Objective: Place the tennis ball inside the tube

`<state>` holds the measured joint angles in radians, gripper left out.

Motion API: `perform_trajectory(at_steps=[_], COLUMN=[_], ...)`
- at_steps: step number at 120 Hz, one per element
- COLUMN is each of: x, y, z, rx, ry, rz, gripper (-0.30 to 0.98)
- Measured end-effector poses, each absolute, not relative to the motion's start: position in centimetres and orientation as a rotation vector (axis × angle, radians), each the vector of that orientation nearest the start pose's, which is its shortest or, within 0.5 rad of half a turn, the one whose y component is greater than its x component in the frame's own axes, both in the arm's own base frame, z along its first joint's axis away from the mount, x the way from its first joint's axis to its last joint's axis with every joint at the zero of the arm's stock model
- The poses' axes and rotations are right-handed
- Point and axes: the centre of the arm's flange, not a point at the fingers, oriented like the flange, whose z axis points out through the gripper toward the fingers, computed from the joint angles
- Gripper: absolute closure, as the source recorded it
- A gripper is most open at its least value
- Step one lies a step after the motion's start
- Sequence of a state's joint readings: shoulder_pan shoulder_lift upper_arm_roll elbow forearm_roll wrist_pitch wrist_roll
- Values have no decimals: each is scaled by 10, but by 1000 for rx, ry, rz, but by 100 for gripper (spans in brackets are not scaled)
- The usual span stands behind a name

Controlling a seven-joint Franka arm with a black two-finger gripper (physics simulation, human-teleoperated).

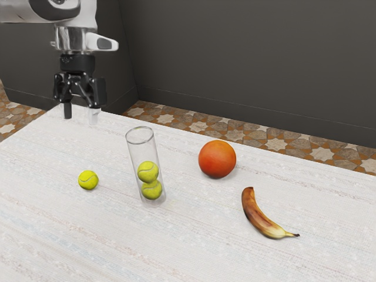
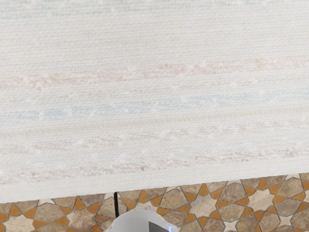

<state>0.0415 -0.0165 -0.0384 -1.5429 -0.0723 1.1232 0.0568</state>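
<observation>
A seamed tennis ball (image 1: 88, 180) lies on the table (image 1: 41, 235) near the clear tube (image 1: 143, 154)

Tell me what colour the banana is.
Mostly brown, yellow toward its stem; the banana shows best in the exterior view.

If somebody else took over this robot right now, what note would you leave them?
Gripper: open, empty, raised away from the balls.
Loose tennis ball: on the table, beside the clear tube.
Tube: standing, two tennis balls stacked inside, space above them.
Done: the loose ball is not yet grasped.
Left: grip it, lift it over the rim, lower it in.
</observation>
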Motion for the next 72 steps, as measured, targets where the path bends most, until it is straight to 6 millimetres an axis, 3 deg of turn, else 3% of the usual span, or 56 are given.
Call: perform_trajectory(at_steps=[12, 24, 34, 44, 59, 72], x=[515, 495, 471, 467, 491, 513], y=[-4, 15, 64, 93, 116, 125], z=[618, 591, 539, 483, 406, 360], rx=[-3174, -3179, -3199, -3207, -3190, -3170], ry=[118, 70, -78, -165, -224, -234], rz=[398, 281, 269, 280, 282, 199], gripper=[0, 0, 0, 0, 0, 0])
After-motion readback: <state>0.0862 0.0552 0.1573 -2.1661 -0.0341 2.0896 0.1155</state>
